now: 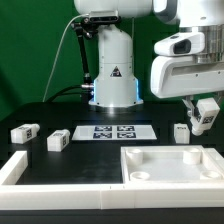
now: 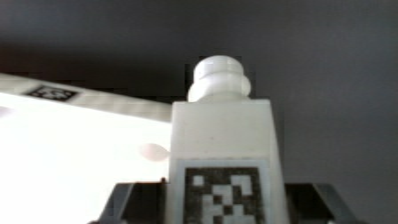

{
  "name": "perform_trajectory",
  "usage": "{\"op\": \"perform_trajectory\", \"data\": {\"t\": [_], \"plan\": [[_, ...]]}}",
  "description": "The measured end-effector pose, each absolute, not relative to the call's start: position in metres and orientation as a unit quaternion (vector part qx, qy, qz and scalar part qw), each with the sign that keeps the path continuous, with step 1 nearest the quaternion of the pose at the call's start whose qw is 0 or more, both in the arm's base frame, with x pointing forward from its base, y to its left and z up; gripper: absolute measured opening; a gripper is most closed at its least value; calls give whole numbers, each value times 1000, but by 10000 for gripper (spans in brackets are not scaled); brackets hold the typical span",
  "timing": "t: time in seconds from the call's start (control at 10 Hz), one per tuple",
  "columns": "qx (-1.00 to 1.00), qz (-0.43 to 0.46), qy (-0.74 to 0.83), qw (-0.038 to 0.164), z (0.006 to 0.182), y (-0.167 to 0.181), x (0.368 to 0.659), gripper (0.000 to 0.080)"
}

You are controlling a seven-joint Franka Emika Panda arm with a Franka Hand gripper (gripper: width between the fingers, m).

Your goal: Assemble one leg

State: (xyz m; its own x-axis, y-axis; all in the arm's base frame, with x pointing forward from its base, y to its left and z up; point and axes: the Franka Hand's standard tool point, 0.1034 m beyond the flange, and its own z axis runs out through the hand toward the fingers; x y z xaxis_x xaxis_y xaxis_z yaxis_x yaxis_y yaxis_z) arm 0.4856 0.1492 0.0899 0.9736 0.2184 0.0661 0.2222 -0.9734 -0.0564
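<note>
My gripper (image 1: 205,118) is shut on a leg (image 1: 207,110), a small white block with a black-and-white tag, and holds it in the air above the back right of the large white tray-like piece (image 1: 175,166). In the wrist view the held leg (image 2: 228,130) stands between my dark fingers (image 2: 143,200), tag toward the camera and a rounded peg at its far end. Three more legs lie on the black table: two at the exterior view's left (image 1: 24,131) (image 1: 57,141) and one near the gripper (image 1: 181,131).
The marker board (image 1: 113,132) lies flat in the middle of the table in front of the arm's white base (image 1: 113,85). A white frame wall (image 1: 40,170) runs along the front left. Part of a white tagged surface (image 2: 71,120) shows to the left of the leg in the wrist view.
</note>
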Motion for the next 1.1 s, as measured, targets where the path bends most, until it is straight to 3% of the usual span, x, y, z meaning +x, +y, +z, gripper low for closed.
{"op": "perform_trajectory", "data": {"t": [0.3,0.6,0.8,1.1], "plan": [[-981,-145,-122,42,94,143,490,288],[-982,-136,-125,35,104,130,505,288],[-982,-139,-126,36,102,130,504,288],[-972,-181,-144,35,108,129,516,288]]}}
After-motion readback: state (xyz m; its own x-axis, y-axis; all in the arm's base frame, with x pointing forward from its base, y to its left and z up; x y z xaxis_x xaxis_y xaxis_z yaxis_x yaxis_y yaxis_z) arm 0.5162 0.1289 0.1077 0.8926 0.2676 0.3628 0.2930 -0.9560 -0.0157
